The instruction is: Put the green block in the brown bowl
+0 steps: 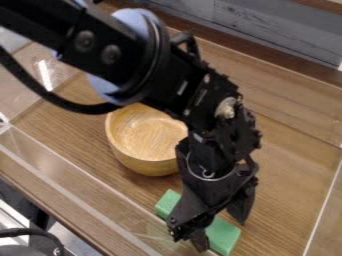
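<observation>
Wooden table [80, 140] bears a flat matte green block [221, 235] under the spread-apart end effector [210, 226].

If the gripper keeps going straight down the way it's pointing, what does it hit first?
Most likely the green block. The open gripper points down with its fingers on either side of the block, so the block, then the table, lies below. Exact depth is unclear.

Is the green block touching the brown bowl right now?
Apart. The camera view shows bare table between the green block, lying under the open gripper, and the brown bowl.
</observation>
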Robot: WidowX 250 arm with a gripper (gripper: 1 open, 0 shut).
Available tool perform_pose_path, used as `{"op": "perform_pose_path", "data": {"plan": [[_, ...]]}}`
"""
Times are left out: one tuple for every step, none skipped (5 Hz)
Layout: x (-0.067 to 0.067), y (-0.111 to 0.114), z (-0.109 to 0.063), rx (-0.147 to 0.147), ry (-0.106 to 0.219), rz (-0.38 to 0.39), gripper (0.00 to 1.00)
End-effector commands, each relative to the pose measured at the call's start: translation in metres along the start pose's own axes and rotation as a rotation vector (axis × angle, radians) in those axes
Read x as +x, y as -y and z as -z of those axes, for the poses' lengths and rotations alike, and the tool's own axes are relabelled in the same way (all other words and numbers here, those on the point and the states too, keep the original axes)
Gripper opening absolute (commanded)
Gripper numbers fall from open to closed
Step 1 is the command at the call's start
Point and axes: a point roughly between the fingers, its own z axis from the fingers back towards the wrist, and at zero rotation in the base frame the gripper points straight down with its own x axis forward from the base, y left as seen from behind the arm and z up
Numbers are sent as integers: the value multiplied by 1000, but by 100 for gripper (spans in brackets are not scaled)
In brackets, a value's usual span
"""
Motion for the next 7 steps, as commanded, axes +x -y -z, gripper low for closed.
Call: {"op": "perform_pose_path", "data": {"plan": [[-3, 3, -1, -13, 8, 17, 100], [-3, 4, 3, -11, 14, 16, 100], [-2, 5, 6, -13, 16, 11, 0], [-1, 5, 6, -14, 21, 21, 0], [1, 5, 5, -15, 26, 33, 0], [3, 5, 4, -16, 31, 45, 0], [5, 5, 3, -16, 36, 57, 0]]}}
